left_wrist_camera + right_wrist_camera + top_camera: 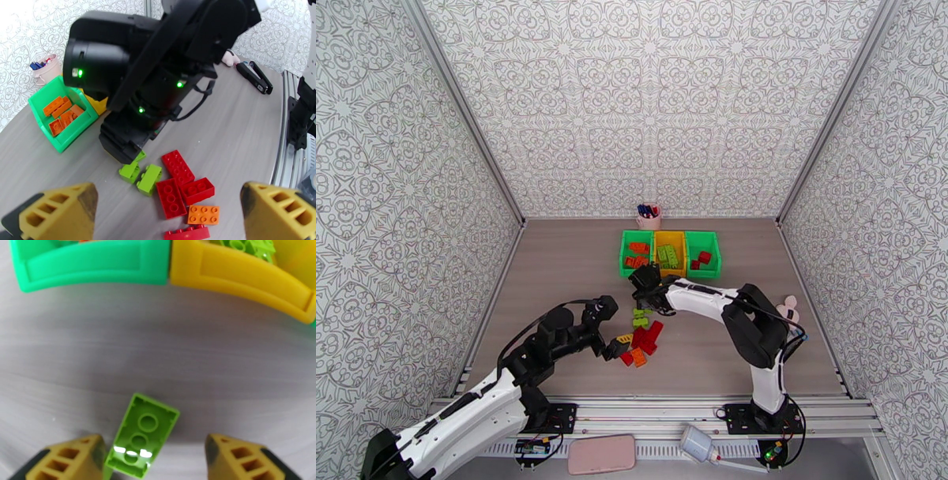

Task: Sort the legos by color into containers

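Top external view: left green bin [623,256] holds orange legos [637,254], yellow bin [670,234] light-green ones, right green bin [716,254] red. Loose legos [644,339] lie on the tabletop [569,268]. Right hand [154,443] stands open astride a light-green brick [141,435]; left hand [166,197] open, empty.

You have bare surface [553,276] to the left of the containers [669,253], open as far as the side wall, and another open stretch on their right. The three bins stand touching in a row, with a pink pen cup [648,217] just behind them near the back wall, so the far side is tight. Between the bins' near walls and the loose legos [641,338] lies a band of bare surface, but the right arm [711,300] reaches across it, with the right gripper [640,300] low over a light green brick [142,435]. The left gripper [618,349] sits just beside the pile's left edge. A small pink object [790,304] lies near the right rail.
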### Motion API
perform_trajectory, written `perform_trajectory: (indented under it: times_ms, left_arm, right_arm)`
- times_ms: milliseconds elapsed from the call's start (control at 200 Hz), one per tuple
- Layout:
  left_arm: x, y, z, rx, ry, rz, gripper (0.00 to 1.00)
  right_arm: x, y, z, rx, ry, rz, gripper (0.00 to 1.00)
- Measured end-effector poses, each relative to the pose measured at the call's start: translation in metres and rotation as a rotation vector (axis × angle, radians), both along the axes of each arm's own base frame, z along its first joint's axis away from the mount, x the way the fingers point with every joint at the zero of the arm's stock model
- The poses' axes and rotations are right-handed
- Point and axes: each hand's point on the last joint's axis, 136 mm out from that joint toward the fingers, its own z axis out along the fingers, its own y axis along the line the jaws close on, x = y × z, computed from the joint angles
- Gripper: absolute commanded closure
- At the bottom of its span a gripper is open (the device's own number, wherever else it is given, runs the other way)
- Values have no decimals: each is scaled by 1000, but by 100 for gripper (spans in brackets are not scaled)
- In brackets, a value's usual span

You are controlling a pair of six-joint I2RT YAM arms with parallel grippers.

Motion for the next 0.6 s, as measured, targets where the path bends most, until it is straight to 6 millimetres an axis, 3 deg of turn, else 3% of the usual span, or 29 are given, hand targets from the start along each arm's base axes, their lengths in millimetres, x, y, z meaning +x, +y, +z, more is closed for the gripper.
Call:
perform_trajectory:
  times_ms: [370, 600]
  left_arm:
    - [0, 0, 0, 0, 0, 0, 0]
    - [0, 0, 0, 0, 0, 0, 0]
  right_arm:
    - [4, 6, -12, -12, 24, -2, 37]
    - [1, 4, -15, -20, 38, -4, 46]
